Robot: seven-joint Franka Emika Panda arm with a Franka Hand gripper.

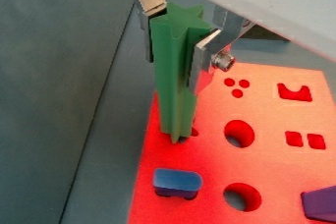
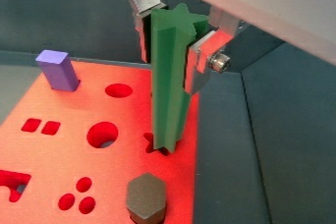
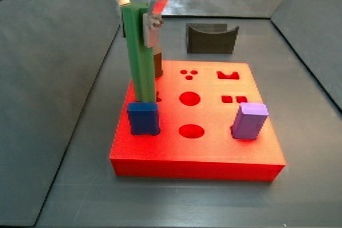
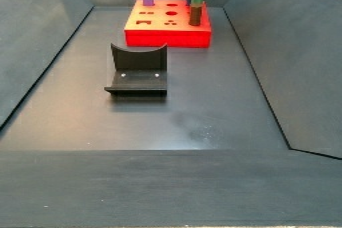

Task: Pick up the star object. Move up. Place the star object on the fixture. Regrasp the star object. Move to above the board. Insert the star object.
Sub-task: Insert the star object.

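My gripper [image 1: 180, 36] is shut on the upper end of the star object [image 1: 174, 81], a long green bar held upright. Both wrist views show the silver fingers [image 2: 199, 63] clamping its sides. The bar's lower end meets the red board [image 1: 269, 120] at the star hole near the board's edge and looks not yet entered [image 2: 160, 149]. In a side view the gripper [image 3: 140, 14] holds the bar [image 3: 136, 62] over the board's [image 3: 201, 152] left side, its foot hidden behind a blue peg [image 3: 143, 118]. The fixture [image 3: 210, 37] stands apart, bare [image 4: 138, 70].
A blue oblong peg [image 1: 176, 182] and a purple square peg [image 3: 250, 120] stand in the board. A brown peg [image 2: 144, 196] stands close to the bar's foot. Dark bin walls [image 4: 54, 42] surround the floor.
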